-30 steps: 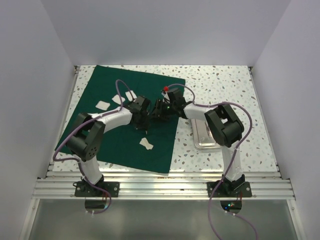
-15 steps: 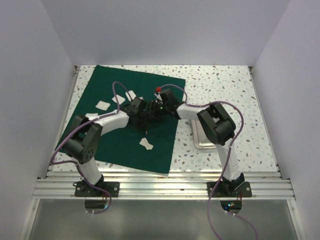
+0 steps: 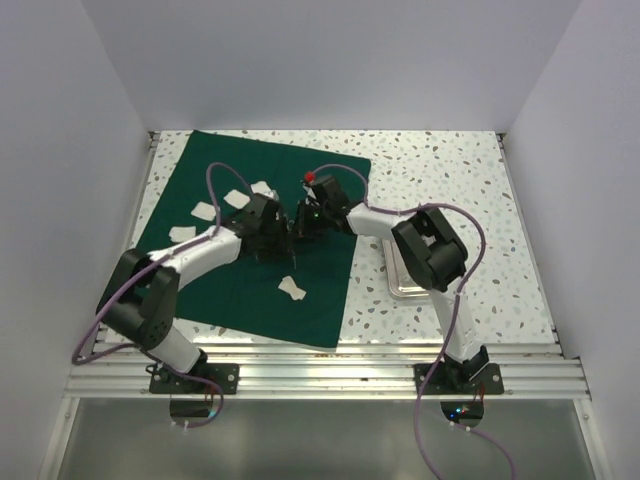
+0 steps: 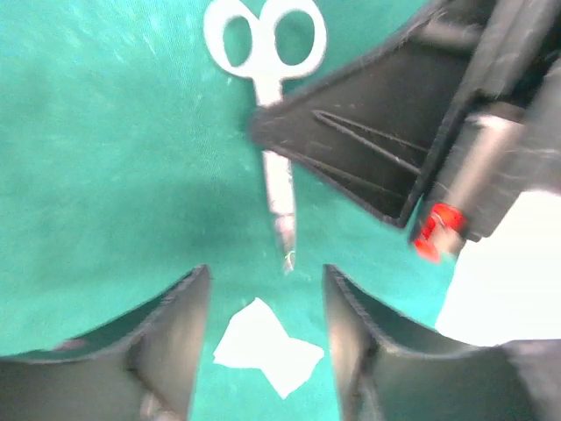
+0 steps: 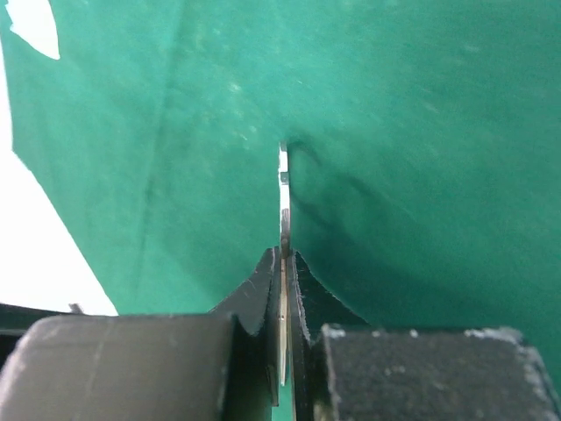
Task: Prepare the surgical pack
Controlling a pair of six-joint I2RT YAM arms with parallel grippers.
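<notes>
Scissors (image 4: 278, 189) pinched (right end effector (image 5: 283, 263))

I find my left gripper (image 3: 281, 236) hemmed in by the right gripper (image 3: 297, 227), clamped on the scissors (image 4: 279, 186) at the middle of the drape (image 3: 240, 292), and by scattered gauze squares (image 3: 293, 289), while open tabletop (image 3: 450, 170) lies far right.

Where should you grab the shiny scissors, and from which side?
On the scissors, probably the straight middle, between the finger loops and the tip. It is thin and flat there, so come at the flat sides and pinch, as the right hand is doing.
</notes>
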